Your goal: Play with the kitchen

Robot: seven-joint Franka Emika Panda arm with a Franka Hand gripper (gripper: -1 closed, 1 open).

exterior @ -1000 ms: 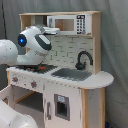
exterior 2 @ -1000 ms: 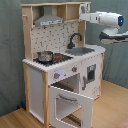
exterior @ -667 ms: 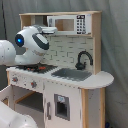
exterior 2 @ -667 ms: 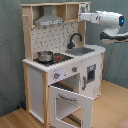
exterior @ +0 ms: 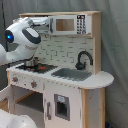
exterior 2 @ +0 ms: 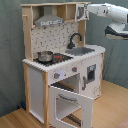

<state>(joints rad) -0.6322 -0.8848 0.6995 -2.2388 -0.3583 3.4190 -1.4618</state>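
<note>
Kitchen [exterior 2: 65, 75]: tall white and light-wood toy unit, standing on the wood floor [exterior 2: 112, 112] before a grey curtain [exterior 2: 10, 50]; it fills the middle of both exterior views.

Fittings, second exterior view: range hood [exterior 2: 49, 20] at upper left; small pot [exterior 2: 45, 56] on the hob [exterior 2: 52, 58]; black faucet [exterior 2: 75, 39] behind the grey sink [exterior 2: 82, 50]; oven door [exterior 2: 70, 102] hanging open low at the near side; microwave cabinet [exterior 2: 80, 11] at the top right corner.

My arm: it reaches in from the second exterior view's right, its white forearm [exterior 2: 107, 10] level with the top shelf. In the first exterior view a large white joint [exterior: 22, 37] blocks the left of the unit.

Gripper [exterior 2: 86, 9]: its tip is out in front of the microwave cabinet. Whether it is apart, together or clamped on the little door, I cannot tell.

Step in hand, by my judgement: backing away from the microwave door.

Method note: I should move slowly and follow the door's hinge arc, not pull straight out. The unit looks light and top-heavy, so a sideways tug this high could rock it. The forearm should stay clear of the faucet and top shelf.
</note>
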